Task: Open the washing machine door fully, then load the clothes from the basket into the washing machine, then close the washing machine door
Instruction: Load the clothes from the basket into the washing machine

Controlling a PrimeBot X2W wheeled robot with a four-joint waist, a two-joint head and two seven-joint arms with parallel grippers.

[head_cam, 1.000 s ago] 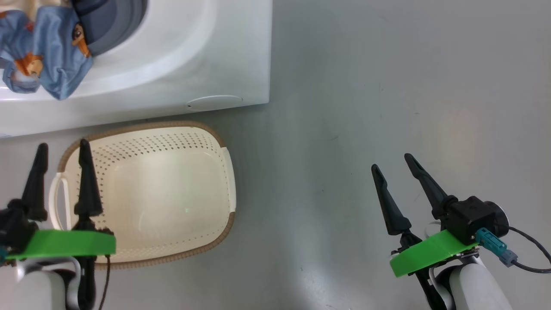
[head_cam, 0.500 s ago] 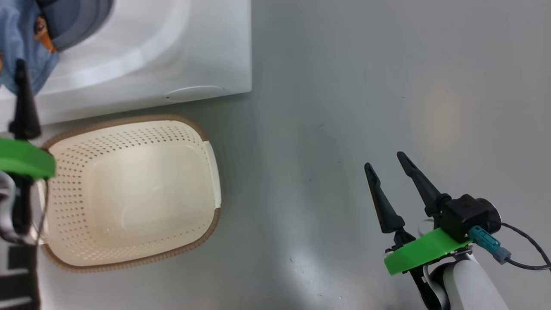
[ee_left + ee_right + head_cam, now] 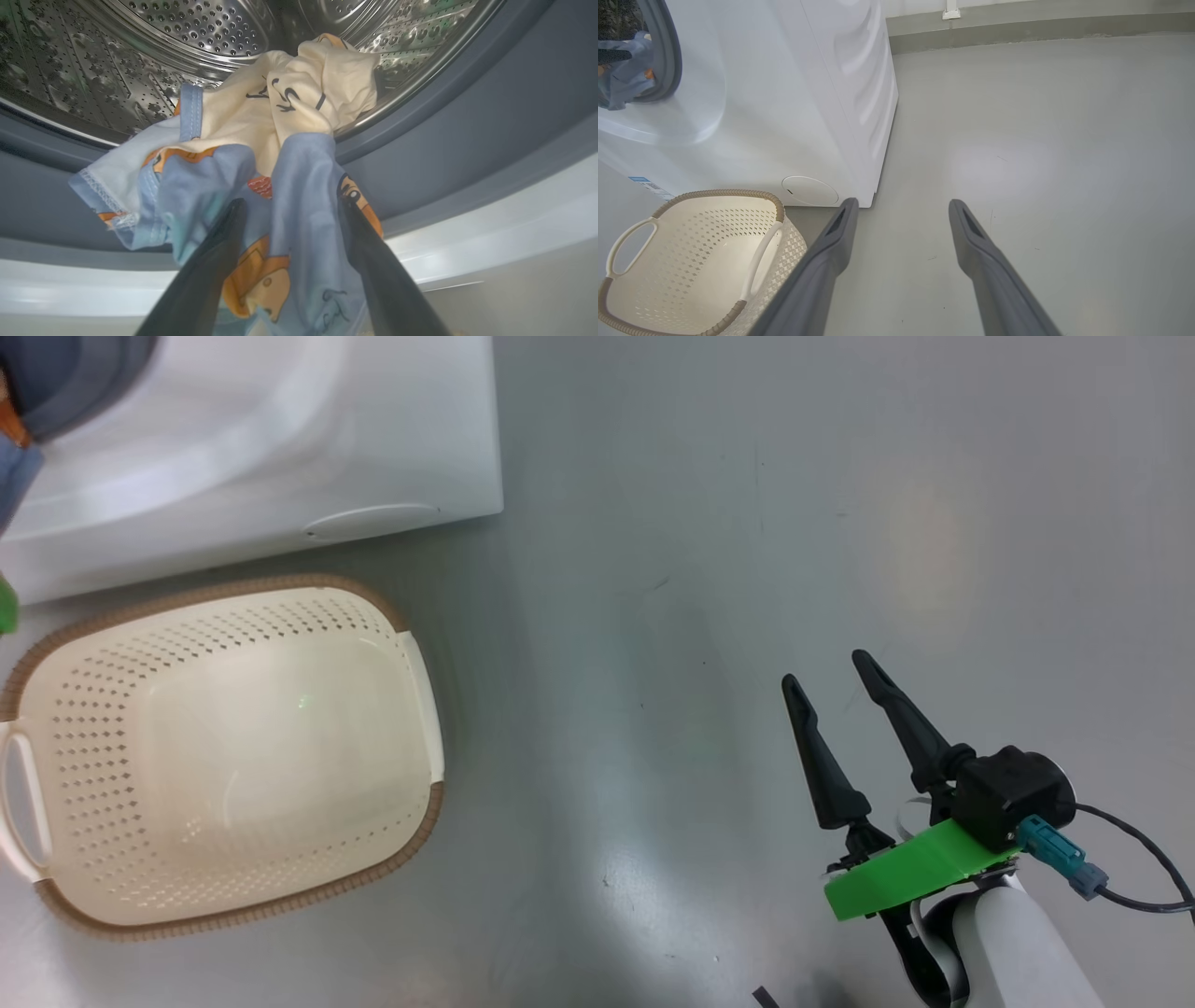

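Loading is part done. The basket (image 3: 84,737) stands empty on the grey floor (image 3: 747,523), just in front of the washing machine (image 3: 280,429), so both garments are out of it. The machine's mouth is open, which puts the door-opening step behind. The load is not yet fully in. The cream garment (image 3: 303,93) with black markings lies at the lip of the steel drum (image 3: 210,28), while the blue dog-print garment (image 3: 303,186) drapes out over the grey-blue gasket (image 3: 444,140) and hangs down the white front. The left claw (image 3: 290,205) is at the opening, its fingers spread to full width on either side of the hanging blue fabric, with no pinch on it. The right claw (image 3: 826,669) is well apart from the machine, over bare floor, fully spread and holding nothing. In my judgement, the work left is to push the overhanging fabric clear of the gasket into the drum, then close the door.
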